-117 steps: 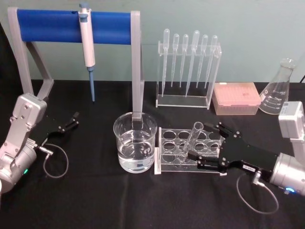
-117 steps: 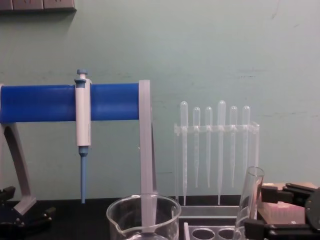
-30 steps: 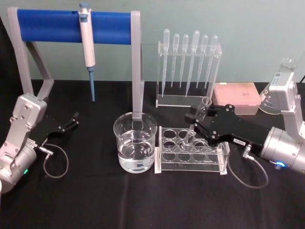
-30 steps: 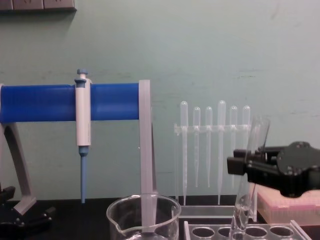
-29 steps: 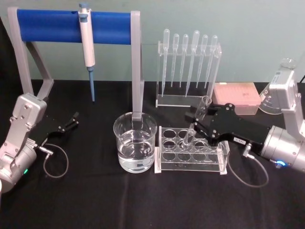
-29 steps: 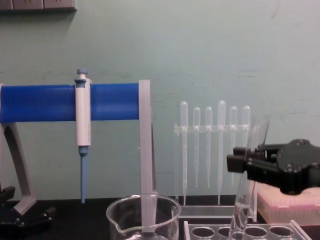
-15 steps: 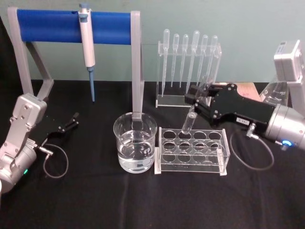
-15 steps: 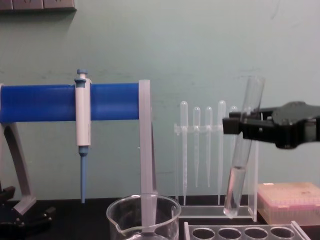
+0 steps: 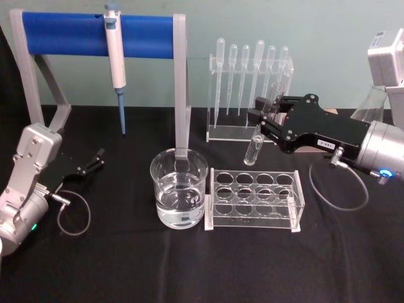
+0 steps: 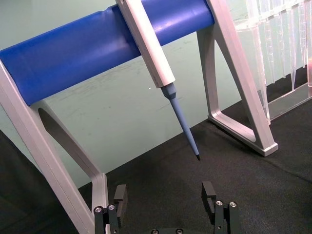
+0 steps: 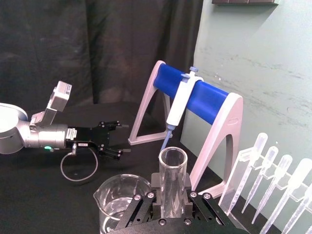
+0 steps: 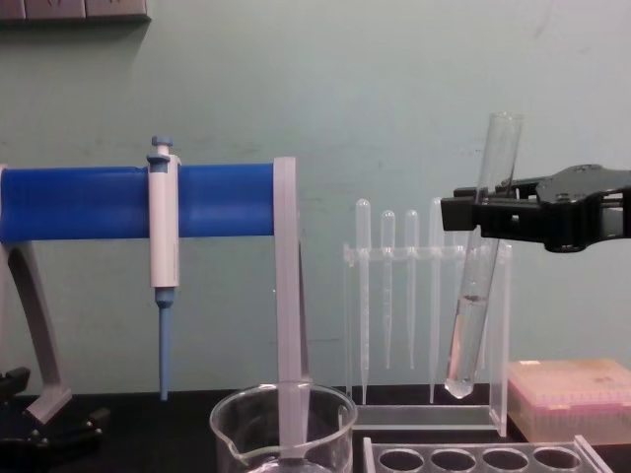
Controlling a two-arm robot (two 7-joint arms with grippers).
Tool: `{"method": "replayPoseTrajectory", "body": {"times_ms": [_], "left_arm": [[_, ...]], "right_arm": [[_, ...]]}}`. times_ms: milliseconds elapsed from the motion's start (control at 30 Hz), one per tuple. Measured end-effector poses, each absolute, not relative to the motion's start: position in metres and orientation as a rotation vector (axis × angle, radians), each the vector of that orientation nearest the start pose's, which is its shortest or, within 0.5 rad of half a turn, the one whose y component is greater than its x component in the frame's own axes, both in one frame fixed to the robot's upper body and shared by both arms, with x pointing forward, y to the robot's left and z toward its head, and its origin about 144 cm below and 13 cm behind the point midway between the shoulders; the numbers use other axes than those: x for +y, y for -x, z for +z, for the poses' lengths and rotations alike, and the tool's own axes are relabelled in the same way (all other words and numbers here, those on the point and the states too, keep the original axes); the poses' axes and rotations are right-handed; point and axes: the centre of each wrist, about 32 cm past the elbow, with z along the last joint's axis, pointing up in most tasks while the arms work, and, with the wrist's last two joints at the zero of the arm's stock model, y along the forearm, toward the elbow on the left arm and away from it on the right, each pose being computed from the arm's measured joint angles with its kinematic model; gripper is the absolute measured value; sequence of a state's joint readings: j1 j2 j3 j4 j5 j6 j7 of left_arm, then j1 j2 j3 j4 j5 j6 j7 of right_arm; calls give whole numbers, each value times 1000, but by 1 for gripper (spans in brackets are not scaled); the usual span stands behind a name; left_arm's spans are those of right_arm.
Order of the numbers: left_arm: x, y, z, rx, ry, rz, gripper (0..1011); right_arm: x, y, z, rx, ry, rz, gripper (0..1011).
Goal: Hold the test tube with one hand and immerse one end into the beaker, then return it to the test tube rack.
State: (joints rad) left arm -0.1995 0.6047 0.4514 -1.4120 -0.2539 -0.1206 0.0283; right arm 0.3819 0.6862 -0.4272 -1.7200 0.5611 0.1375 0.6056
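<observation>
Test tube [image 9: 256, 146] hung nearly upright, clamped in the right gripper's [image 9: 264, 120] fingers above the rack's [image 9: 297, 203] far edge. The beaker [image 9: 158, 165] sat lower, toward the robot's left. The left gripper [image 9: 96, 159] lay parked on the bench, fingers apart.

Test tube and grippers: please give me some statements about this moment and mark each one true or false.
1. The right gripper is shut on the test tube. True.
2. The lower end of the test tube is inside the beaker. False: it hangs in the air, higher than the test tube rack and apart from the beaker.
3. The test tube is tilted, with its open top leaning toward the robot's right. True.
4. The left gripper holds the pipettor. False: it is open and low at the robot's left, and the pipettor hangs on the blue stand.
5. Every hole of the test tube rack is empty. True.
</observation>
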Motion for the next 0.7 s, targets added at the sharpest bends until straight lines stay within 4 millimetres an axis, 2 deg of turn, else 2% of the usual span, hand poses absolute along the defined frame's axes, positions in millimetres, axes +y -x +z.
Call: {"method": "replayPoseTrajectory", "body": {"times_ms": [700], "left_arm": [[310, -489, 1140, -285, -304, 1248, 1000]], "right_arm": [[-283, -511, 1290, -186, 125, -565, 226]]}}
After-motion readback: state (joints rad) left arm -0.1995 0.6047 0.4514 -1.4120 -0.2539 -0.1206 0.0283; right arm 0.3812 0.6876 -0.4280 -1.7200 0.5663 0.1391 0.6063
